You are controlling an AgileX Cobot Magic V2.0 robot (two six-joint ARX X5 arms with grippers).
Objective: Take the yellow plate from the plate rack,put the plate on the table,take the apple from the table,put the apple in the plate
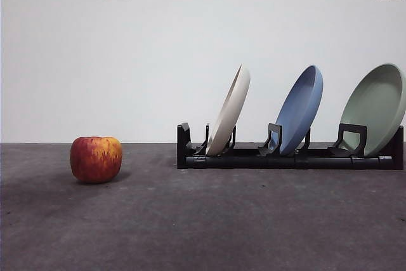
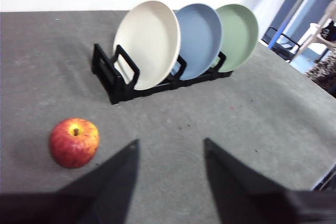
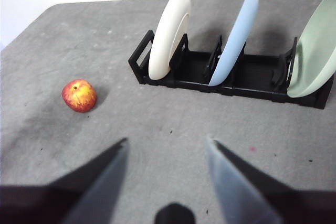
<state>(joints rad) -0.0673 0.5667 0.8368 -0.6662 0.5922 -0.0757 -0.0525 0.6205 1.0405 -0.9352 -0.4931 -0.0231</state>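
The yellow plate [image 1: 229, 110] is cream-coloured and stands tilted in the leftmost slot of the black plate rack [image 1: 285, 157]. It also shows in the left wrist view [image 2: 148, 43] and the right wrist view [image 3: 169, 34]. The red apple [image 1: 96, 158] sits on the dark grey table [image 1: 203, 226] to the left of the rack, apart from it. My left gripper [image 2: 170, 148] is open and empty above the table, near the apple [image 2: 74, 142]. My right gripper [image 3: 167, 148] is open and empty, back from the rack [image 3: 231, 72]. Neither arm shows in the front view.
A blue plate [image 1: 299, 108] stands in the middle slot and a pale green plate [image 1: 375, 107] in the right slot. A white wall with two sockets stands behind the table. The table's edge and some furniture [image 2: 315, 30] show in the left wrist view.
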